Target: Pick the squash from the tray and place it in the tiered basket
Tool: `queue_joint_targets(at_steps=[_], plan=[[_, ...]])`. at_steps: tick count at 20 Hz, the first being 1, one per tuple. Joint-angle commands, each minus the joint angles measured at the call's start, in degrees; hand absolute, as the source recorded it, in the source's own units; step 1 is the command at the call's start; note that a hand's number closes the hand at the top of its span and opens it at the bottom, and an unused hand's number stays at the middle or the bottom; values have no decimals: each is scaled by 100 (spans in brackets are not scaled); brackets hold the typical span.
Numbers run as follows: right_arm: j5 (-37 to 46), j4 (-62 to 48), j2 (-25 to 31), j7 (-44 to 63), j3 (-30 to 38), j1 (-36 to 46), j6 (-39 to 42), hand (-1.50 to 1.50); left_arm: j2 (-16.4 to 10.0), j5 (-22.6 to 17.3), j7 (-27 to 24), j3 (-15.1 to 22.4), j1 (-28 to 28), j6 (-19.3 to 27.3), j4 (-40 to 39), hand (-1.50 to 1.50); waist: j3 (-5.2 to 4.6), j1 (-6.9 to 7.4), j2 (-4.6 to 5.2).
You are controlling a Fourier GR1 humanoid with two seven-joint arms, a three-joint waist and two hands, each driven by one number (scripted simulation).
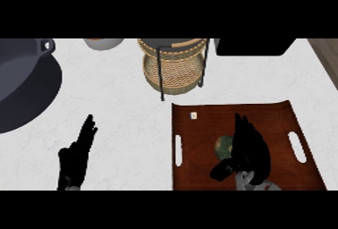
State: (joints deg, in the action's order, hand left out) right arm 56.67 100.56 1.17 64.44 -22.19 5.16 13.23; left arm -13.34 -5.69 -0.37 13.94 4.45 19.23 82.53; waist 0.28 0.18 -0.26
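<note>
brown tray (pixel 198 129), green squash (pixel 223 144), woven tan basket (pixel 177 74)

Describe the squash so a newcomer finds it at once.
Find the brown tray at lower right. Near its middle, partly hidden by the right hand, sits the squash: rounded, dull green, unlike the tiny white item by the tray's far-left corner.

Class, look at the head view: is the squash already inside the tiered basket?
No. The squash lies on the tray, partly hidden by the right hand, while the tiered basket stands beyond the tray's far edge.
</note>
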Motion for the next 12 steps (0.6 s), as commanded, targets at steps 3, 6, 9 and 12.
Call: queue_joint_targets(at_steps=[3, 6, 9, 12], plan=[[-264, -572, -112, 666, 377, 315, 275, -150, 90, 26, 3, -105, -52, -29, -395, 0, -30, 5, 38], [-271, -394, -113, 913, 97, 175, 244, -150, 57, 51, 142, -90, 16, -68, -145, 0, -30, 1, 26], [-259, -310, -113, 521, 351, -95, 329, -150, 159, -6, -137, -229, 1, -125, -529, 0, -31, -27, 29], [-279, -187, -114, 782, 163, -162, 378, -150, 171, 106, 242, -95, 61, -42, -86, 0, -29, -12, 19]])
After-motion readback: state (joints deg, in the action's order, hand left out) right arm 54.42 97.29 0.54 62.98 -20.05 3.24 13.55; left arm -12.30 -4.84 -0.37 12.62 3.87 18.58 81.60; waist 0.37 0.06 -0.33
